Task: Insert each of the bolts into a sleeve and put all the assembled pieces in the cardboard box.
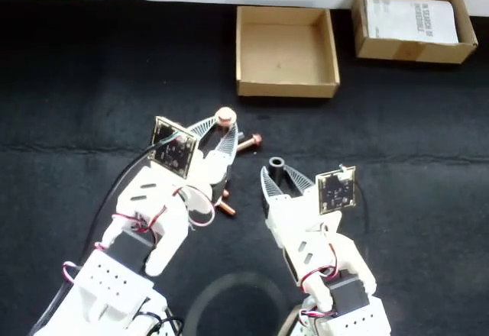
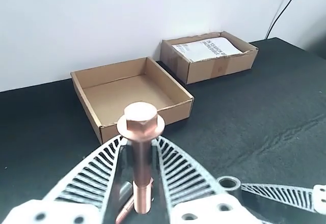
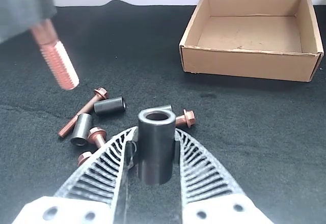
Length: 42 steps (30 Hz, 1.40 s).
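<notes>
I am watching the left arm leaning in from the near left of the black surface, with the left gripper lifted and its fingers clamping the shank of a copper bolt. The hexagonal head is standing clear past the fingertips, and the threaded end is hanging at a slant above the surface. Beside it the right arm is coming up from the near right, and the right gripper is squeezing a dark metal sleeve between its ribbed fingers, open bore facing up. The sleeve is sitting near the bolt, and the two are not touching. Below and between the grippers, loose parts are lying together on the surface: a sleeve on its side, a second sleeve, a long bolt and three shorter bolts. At the far side the open cardboard box is sitting well apart from both grippers, showing its bare brown floor. Just to its right a second, smaller cardboard box is holding a printed sheet of paper lying flat inside.
</notes>
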Available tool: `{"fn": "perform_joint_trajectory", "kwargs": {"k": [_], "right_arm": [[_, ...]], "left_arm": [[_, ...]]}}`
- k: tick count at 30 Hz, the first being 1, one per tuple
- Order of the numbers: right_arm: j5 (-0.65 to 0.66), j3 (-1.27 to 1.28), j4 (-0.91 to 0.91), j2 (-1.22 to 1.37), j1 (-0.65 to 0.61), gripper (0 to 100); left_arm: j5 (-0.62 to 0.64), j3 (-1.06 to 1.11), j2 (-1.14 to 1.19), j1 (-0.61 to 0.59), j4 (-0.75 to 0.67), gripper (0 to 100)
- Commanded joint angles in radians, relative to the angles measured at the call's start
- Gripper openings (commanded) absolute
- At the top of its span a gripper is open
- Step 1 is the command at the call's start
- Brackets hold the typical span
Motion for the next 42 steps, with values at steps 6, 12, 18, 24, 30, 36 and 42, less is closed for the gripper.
{"fn": "perform_joint_trajectory", "kwargs": {"k": [6, 12, 18, 24, 30, 36, 42], "right_arm": [[-0.003, 0.058, 0.001, -0.012, -0.01, 0.6], [-0.003, 0.059, -0.001, -0.012, -0.007, 0.6], [-0.002, 0.139, -0.156, -0.012, -0.004, 0.6], [-0.002, 0.143, -0.185, -0.012, -0.004, 0.6], [-0.002, 0.143, -0.185, -0.012, -0.004, 0.6], [-0.002, 0.143, -0.185, -0.012, -0.004, 0.6], [-0.002, 0.143, -0.185, -0.012, -0.004, 0.6]], "left_arm": [[0.201, -0.137, 0.217, -0.007, -0.091, 1], [0.239, -0.262, 0.344, 0.054, -0.089, 1], [0.239, -0.387, 0.381, 0.102, 0.02, 1], [0.239, -0.438, 0.38, 0.102, 0.1, 1], [0.238, -0.456, 0.377, 0.105, 0.098, 1], [0.236, -0.549, 0.377, 0.107, 0.117, 1], [0.235, -0.634, 0.383, 0.188, 0.305, 1]]}}
